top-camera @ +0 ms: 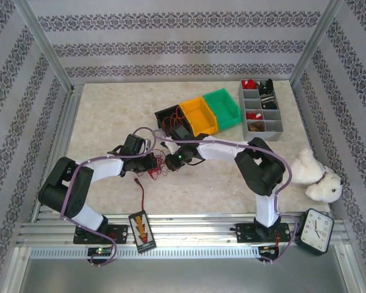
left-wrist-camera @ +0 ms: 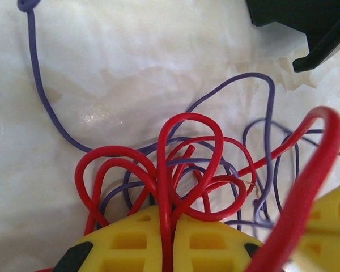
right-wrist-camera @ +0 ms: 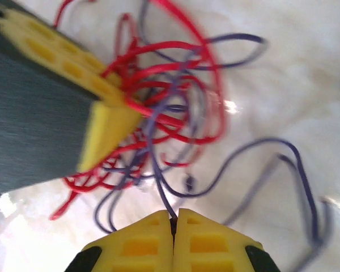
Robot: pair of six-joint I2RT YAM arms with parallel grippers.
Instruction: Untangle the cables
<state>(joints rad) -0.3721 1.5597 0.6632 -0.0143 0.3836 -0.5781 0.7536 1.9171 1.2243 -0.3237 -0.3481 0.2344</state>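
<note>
From above, I see the left gripper [top-camera: 151, 162] and the right gripper [top-camera: 171, 160] nose to nose over the table [top-camera: 110, 116]. The cables [top-camera: 155, 173], a small red tangle, lie just beneath and between their tips. From this height I cannot tell how either pair of fingers stands. Beyond them sit a black bin [top-camera: 169, 116], a yellow bin [top-camera: 198, 116] and a green bin [top-camera: 224, 107].

On the left wrist camera, the left gripper [left-wrist-camera: 167, 221] has its yellow fingers [left-wrist-camera: 130, 243] pressed together on a red strand. It rises from between them into the cables [left-wrist-camera: 187, 147], red loops laced with thin purple ones, spread just ahead of the tips.

On the right wrist camera, the right gripper [right-wrist-camera: 174, 218] has its yellow fingers [right-wrist-camera: 141, 243] pinching a purple strand at their very tips. The cables [right-wrist-camera: 170, 102], blurred, heap ahead and to the left, reaching the left gripper [right-wrist-camera: 116, 113], which clamps red strands.
</note>
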